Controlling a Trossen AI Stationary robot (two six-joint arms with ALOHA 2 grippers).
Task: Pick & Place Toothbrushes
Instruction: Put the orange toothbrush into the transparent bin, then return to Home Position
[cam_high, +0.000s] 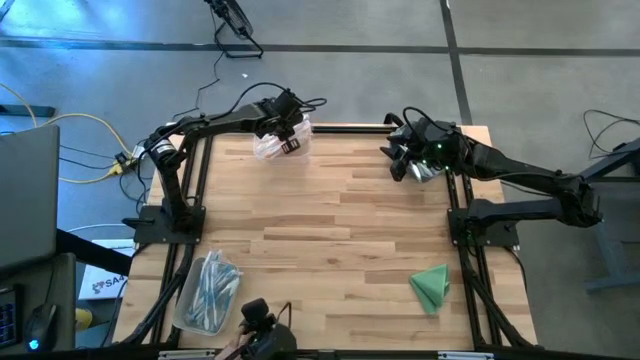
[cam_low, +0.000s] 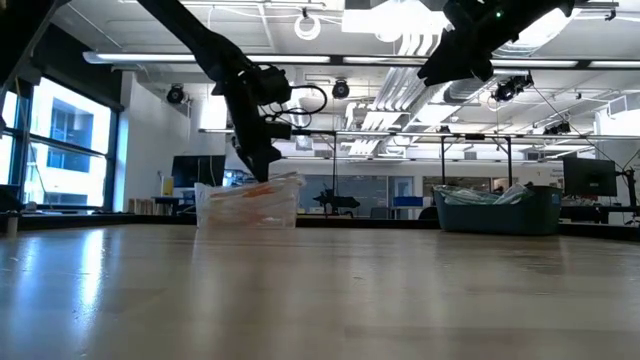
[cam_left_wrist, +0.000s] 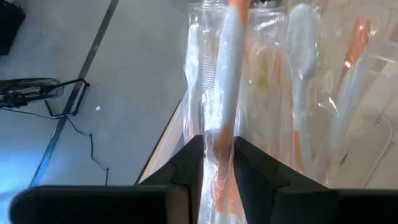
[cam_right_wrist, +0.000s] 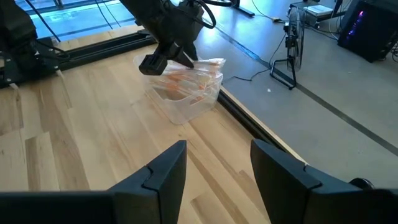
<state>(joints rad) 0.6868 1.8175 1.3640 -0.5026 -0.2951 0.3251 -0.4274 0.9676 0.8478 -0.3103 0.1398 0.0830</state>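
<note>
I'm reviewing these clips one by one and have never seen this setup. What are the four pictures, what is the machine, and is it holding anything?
Two dark robot arms work at a wooden table. One picture looks straight down, one looks level across the tabletop, and one sits on each wrist. The left gripper is over a clear bin of wrapped toothbrushes at the far edge; its wrist camera shows a wrapped toothbrush between the fingers. The right gripper hangs open, empty, near the far right corner. Another clear bin of toothbrushes and a folded green cloth lie along the near edge.

Bare tabletop mid-table, clear bin far-left edge, green cloth near-right.
</note>
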